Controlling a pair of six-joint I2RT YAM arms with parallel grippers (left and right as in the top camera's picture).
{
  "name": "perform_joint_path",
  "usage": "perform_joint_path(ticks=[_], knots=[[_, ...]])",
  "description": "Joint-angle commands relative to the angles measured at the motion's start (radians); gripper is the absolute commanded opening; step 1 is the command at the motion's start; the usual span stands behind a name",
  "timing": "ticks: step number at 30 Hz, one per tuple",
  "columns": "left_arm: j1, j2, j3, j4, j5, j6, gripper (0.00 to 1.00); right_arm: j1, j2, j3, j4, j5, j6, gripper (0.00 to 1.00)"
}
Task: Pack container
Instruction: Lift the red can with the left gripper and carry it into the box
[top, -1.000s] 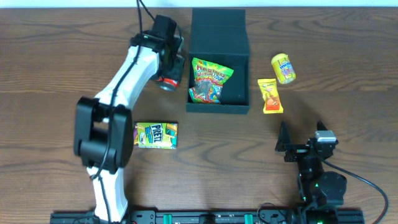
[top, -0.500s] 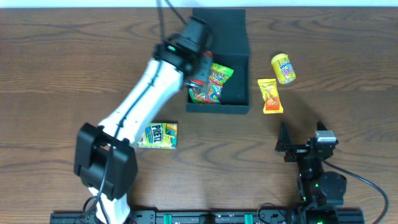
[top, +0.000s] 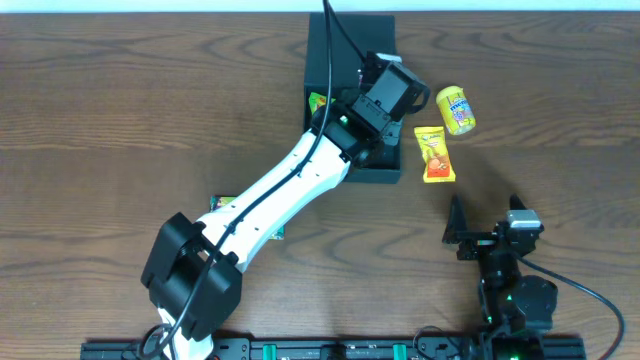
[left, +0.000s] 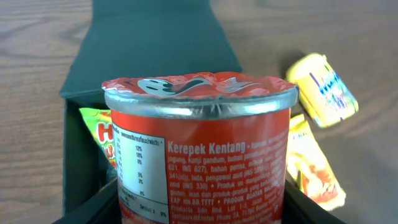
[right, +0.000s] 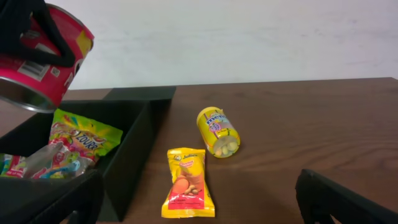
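The dark square container (top: 352, 176) stands open at the back middle of the table, its lid (top: 352, 38) laid flat behind it. A green candy bag (right: 74, 140) lies inside. My left gripper (top: 383, 118) is shut on a small red can (left: 198, 155) and holds it above the container's right part; the can also shows in the right wrist view (right: 43, 59). My right gripper (top: 492, 232) is open and empty near the front right, its fingers (right: 199, 199) wide apart.
A yellow canister (top: 455, 109) lies on its side right of the container, and a yellow-orange snack packet (top: 433, 154) lies beside it. A green-yellow box (top: 222, 201) lies left of the middle, mostly hidden under my left arm.
My left arm has swung right with the red can, from left of the container to above its right part. The right arm has not moved.
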Motion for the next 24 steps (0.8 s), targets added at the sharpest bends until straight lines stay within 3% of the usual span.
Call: perform_joint_path(ticks=[1, 8, 19, 24], knots=[[0.004, 0.05, 0.005, 0.023, -0.056, -0.085, 0.6, -0.005, -0.003, -0.002, -0.006, 0.004, 0.009, 0.99], [0.004, 0.122, 0.005, 0.035, -0.021, -0.089, 0.63, -0.005, -0.003, -0.002, -0.006, 0.004, 0.009, 0.99], [0.006, 0.156, 0.005, 0.074, -0.003, -0.073, 0.79, -0.005, -0.003, -0.002, -0.006, 0.004, 0.009, 0.99], [0.006, 0.154, 0.005, 0.076, -0.003, -0.059, 0.79, -0.005, -0.003, -0.002, -0.006, 0.003, 0.009, 0.99]])
